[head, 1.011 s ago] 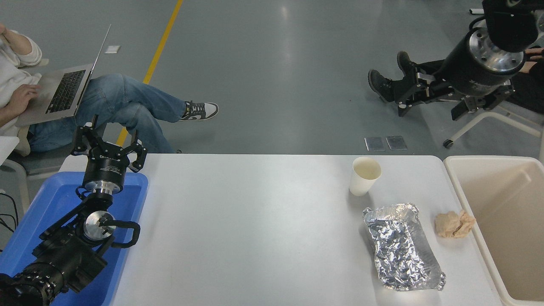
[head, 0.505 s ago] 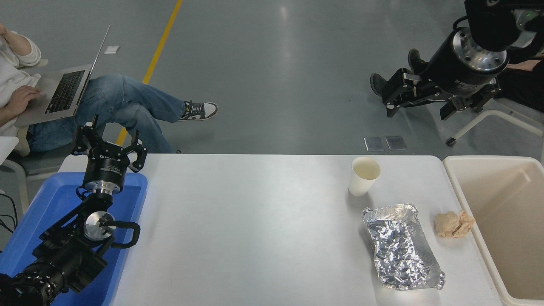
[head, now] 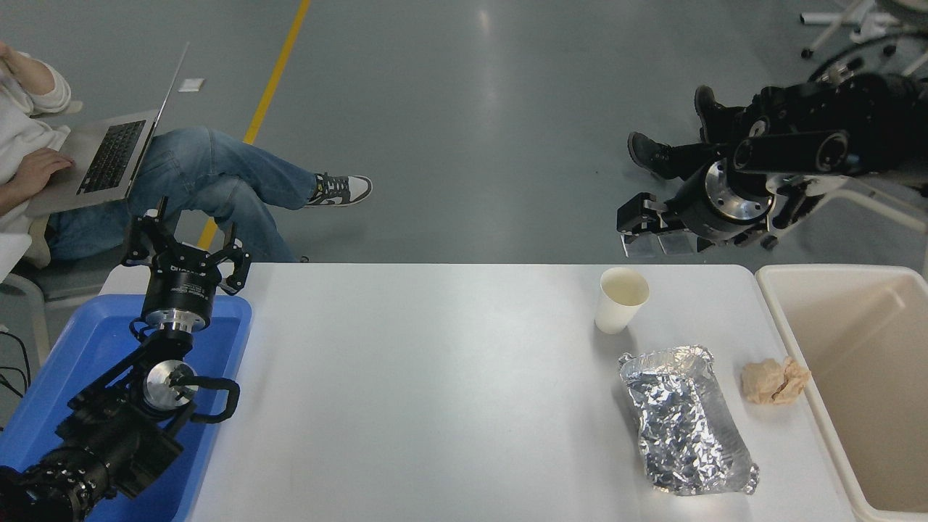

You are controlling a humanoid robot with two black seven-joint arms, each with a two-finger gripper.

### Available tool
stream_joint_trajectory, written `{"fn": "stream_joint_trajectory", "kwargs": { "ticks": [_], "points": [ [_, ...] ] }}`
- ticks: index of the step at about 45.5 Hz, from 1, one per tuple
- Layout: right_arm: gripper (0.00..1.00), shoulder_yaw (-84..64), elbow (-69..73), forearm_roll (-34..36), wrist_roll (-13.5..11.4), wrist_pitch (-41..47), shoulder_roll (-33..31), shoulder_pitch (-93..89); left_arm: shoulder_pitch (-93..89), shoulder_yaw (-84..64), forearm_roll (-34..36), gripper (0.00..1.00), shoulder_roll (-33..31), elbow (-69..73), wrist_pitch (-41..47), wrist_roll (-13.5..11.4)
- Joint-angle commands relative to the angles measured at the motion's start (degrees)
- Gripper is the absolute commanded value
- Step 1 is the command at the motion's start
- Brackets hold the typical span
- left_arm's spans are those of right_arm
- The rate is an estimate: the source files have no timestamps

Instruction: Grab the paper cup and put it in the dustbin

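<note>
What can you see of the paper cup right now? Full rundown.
The paper cup is small, plain white and tapered, wider at the top, with a rolled rim and a cream inside that looks empty. It stands upright, mouth up, on the white table near the far edge, right of centre. Nothing touches it but the table: the crumpled foil tray lies just nearer the camera with a gap between them, and the right gripper hangs beyond the table's far edge, apart from the cup.
</note>
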Motion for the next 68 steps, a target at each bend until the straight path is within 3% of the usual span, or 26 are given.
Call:
{"fn": "stream_joint_trajectory", "kwargs": {
  "ticks": [1,24,28,38,43,46,50,55,56,63,68],
  "points": [
    [1.00,4.9,-12.1,-1.6,-0.1,-3.9,2.6,-14.3,0.0,0.0,0.0,0.99,0.0,0.0,0.0,0.0],
    [0.97,10.1,-26.5,-1.4,-0.2,-9.3,5.6,-28.9,-0.1,-0.1,0.0,0.99,0.0,0.0,0.0,0.0],
    [0.90,10.3,-26.7,-1.5,-0.2,-10.7,5.8,-29.2,-0.1,-0.1,0.0,0.99,0.0,0.1,0.0,0.0],
    [0.90,10.2,-28.2,-1.4,-0.4,-13.0,5.7,-30.6,-0.1,-0.1,0.1,0.99,0.0,0.1,0.0,0.0],
    [0.83,10.3,-28.2,-1.4,-0.5,-13.1,5.7,-31.6,-0.1,-0.1,0.1,0.99,0.0,0.0,0.0,0.0],
    [0.72,10.3,-28.2,-1.2,-0.5,-13.1,5.8,-32.0,-0.1,-0.1,0.1,0.99,0.0,0.0,0.0,0.0],
    [0.64,10.6,-28.1,-1.1,-0.5,-13.1,5.7,-32.4,-0.1,-0.1,0.0,0.99,0.0,0.0,0.0,0.0],
    [0.44,11.5,-28.1,1.0,-0.5,-13.0,5.7,-32.6,-0.1,-0.1,0.0,0.99,0.0,0.0,0.0,0.0],
    [0.30,11.5,-28.1,1.5,-0.5,-13.0,5.5,-32.5,-0.1,-0.1,0.1,0.99,0.0,0.0,0.0,0.0],
    [0.02,11.5,-27.9,1.6,-0.5,-12.7,5.2,-32.0,-0.1,-0.1,0.0,0.99,0.0,0.0,0.0,0.0],
    [0.00,11.5,-27.6,1.7,-0.5,-12.2,5.1,-32.0,-0.1,-0.1,0.1,0.99,0.0,0.0,0.0,0.0]
  ]
}}
